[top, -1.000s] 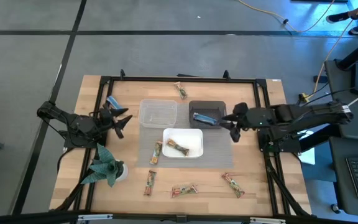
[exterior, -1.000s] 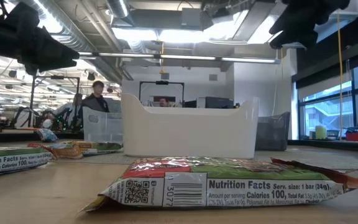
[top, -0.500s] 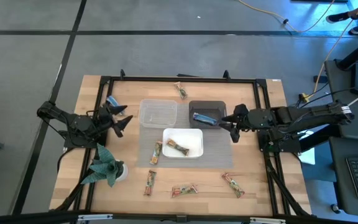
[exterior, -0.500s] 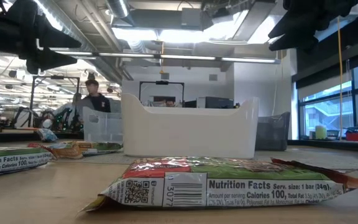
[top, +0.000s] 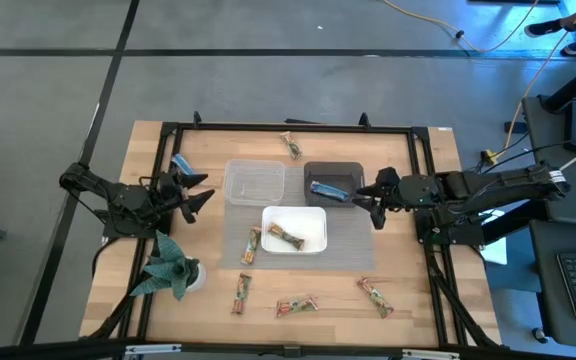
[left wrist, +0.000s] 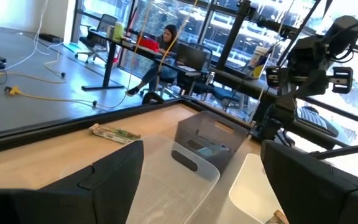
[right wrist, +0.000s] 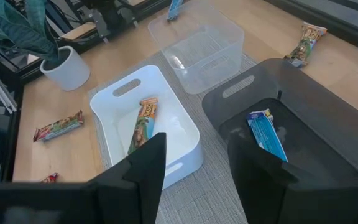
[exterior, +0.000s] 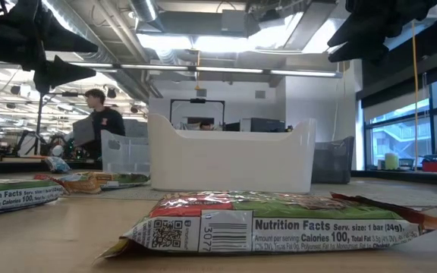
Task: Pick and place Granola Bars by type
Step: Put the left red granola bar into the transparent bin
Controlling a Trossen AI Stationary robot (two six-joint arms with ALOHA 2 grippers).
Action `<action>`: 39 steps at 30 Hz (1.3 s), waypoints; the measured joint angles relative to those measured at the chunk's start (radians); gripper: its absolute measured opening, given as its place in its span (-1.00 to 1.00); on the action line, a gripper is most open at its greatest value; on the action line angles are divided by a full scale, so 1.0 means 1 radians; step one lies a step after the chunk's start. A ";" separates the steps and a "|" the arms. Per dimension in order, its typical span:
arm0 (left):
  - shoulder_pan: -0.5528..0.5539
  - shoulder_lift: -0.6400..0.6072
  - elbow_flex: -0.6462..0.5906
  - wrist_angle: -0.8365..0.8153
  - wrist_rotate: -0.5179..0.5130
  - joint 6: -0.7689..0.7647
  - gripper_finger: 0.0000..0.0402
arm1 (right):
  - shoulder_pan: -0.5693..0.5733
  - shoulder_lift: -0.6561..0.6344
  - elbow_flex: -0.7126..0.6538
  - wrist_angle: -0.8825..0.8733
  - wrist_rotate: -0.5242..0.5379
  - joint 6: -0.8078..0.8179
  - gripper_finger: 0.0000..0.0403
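Note:
Blue and tan/orange wrapped bars are spread over the table. One blue bar (top: 330,189) (right wrist: 266,135) lies in the dark tub (top: 351,168), and another blue bar (top: 181,163) lies on the wood at far left. One tan bar (top: 286,236) (right wrist: 142,123) lies in the white tub (top: 313,214). More tan bars lie on the table, one at the far edge (top: 290,145), one beside the white tub (top: 252,245) and several along the near edge (top: 297,306). My left gripper (top: 197,190) (left wrist: 204,186) hovers open, left of the clear tub (top: 255,183). My right gripper (top: 373,205) (right wrist: 194,180) hovers open beside the dark tub's right wall.
A green paper plant in a white pot (top: 168,268) stands near the left arm. A grey mat lies under the tubs. A black frame (top: 288,127) rims the table. In the low view a tan bar (exterior: 264,224) lies close in front of the white tub (exterior: 230,159). A person walks in the room behind.
My left gripper has turned at the wrist and shifted slightly toward the far edge, staying above the table. The right gripper has kept still. In the room behind, a person has walked leftward.

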State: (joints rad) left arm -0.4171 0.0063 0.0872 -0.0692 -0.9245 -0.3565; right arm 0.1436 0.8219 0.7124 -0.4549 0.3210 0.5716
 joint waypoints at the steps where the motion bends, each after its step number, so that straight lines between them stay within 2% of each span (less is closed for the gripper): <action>1: 0.000 0.000 0.000 0.000 0.000 0.000 0.58 | 0.000 0.000 0.000 0.000 0.000 0.000 -0.13; 11: 0.000 0.000 0.000 0.000 -0.001 0.000 0.58 | -0.002 0.000 0.000 0.000 0.000 -0.003 -0.13; 18: 0.000 0.000 0.000 0.022 -0.066 0.003 0.57 | -0.002 0.000 0.000 0.000 0.000 -0.007 -0.13; 25: 0.000 0.000 0.000 0.023 -0.080 0.002 0.57 | -0.002 0.001 0.000 0.000 0.001 -0.007 -0.13; 32: 0.000 0.000 0.000 0.022 -0.087 0.001 0.57 | -0.002 0.001 0.000 0.000 0.051 -0.008 -0.13; 39: 0.000 0.000 0.000 0.028 -0.104 0.001 0.57 | -0.002 0.001 0.000 0.000 0.053 -0.008 -0.13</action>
State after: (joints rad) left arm -0.4169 0.0063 0.0872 -0.0408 -1.0281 -0.3558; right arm 0.1413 0.8227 0.7124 -0.4553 0.3737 0.5640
